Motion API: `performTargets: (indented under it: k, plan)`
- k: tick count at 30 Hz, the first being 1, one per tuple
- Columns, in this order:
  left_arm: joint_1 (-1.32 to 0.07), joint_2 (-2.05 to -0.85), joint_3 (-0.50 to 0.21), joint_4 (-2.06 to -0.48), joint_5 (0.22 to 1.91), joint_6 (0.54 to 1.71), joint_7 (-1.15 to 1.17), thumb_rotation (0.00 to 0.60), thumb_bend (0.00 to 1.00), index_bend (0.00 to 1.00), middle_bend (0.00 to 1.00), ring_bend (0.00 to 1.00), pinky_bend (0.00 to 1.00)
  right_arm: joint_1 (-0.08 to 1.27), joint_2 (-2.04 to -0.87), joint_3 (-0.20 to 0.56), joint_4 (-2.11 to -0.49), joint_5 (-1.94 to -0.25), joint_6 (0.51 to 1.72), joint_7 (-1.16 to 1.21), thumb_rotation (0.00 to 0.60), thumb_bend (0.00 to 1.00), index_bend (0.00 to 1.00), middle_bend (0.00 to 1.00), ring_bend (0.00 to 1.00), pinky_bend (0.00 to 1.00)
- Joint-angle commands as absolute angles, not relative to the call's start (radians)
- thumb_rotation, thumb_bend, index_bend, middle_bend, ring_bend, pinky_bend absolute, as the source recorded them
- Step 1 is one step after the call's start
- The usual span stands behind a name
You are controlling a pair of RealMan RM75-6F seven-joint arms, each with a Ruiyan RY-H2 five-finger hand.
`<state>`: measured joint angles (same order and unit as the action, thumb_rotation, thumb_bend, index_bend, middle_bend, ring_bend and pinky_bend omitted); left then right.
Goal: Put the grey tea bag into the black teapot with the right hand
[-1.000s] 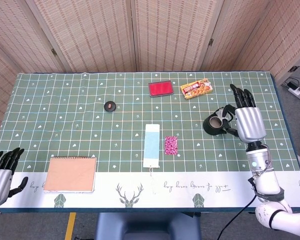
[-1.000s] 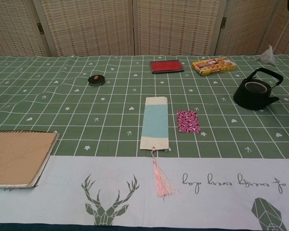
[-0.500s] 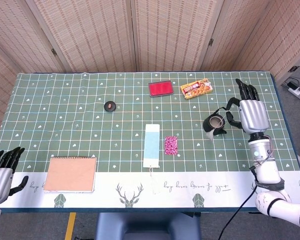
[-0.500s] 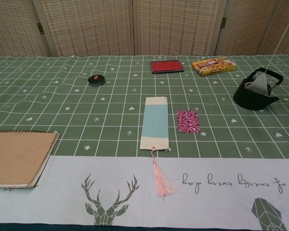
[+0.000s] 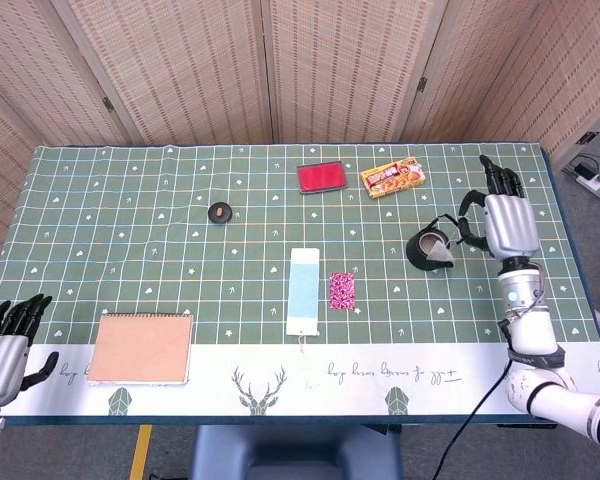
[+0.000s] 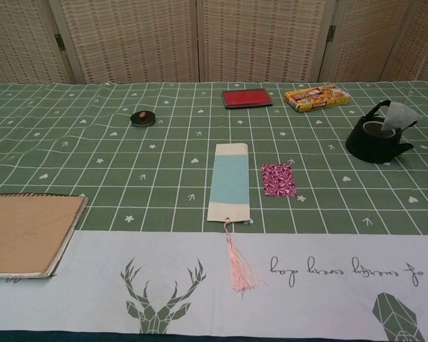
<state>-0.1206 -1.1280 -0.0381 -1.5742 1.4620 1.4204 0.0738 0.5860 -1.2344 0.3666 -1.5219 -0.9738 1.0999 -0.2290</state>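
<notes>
The black teapot (image 5: 427, 252) (image 6: 371, 142) stands on the right side of the green cloth. The grey tea bag (image 6: 398, 114) (image 5: 441, 259) hangs tipped on its side at the pot's right rim, against the handle, partly above the opening. My right hand (image 5: 505, 222) is raised just right of the pot, its fingers curled toward the handle. It seems to hold the bag by its thin string, which I can barely make out. In the chest view the hand is mostly out of frame. My left hand (image 5: 2, 350) is held raised at the near left table edge, fingers apart and empty.
A blue-and-cream bookmark (image 5: 304, 292) and a pink patterned packet (image 5: 341, 290) lie mid-table. Behind the pot are a red case (image 5: 321, 177) and a yellow snack packet (image 5: 391, 178). A small black round tin (image 5: 220, 211) and a brown notebook (image 5: 140, 348) lie to the left.
The tea bag came down from the air behind the pot to its opening, then shifted to the right rim. My right hand moved back and to the right.
</notes>
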Motion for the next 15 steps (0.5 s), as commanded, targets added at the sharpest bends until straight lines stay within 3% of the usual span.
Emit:
performTargets:
  k: [1,15]
  plan:
    - [-0.120,-1.127,-0.037,-1.574,1.464,1.422,0.071,0.600,0.34,0.00,0.04,0.07,0.01,0.593,-1.247,0.361,-1.503,-0.965,1.090,-0.223,0.600,0.46,0.66,0.00,0.00,0.00]
    - [-0.122,-1.129,-0.036,-1.574,1.459,1.417,0.078,0.600,0.34,0.00,0.04,0.07,0.01,0.610,-1.257,0.349,-1.450,-0.932,1.070,-0.237,0.600,0.46,0.66,0.00,0.00,0.00]
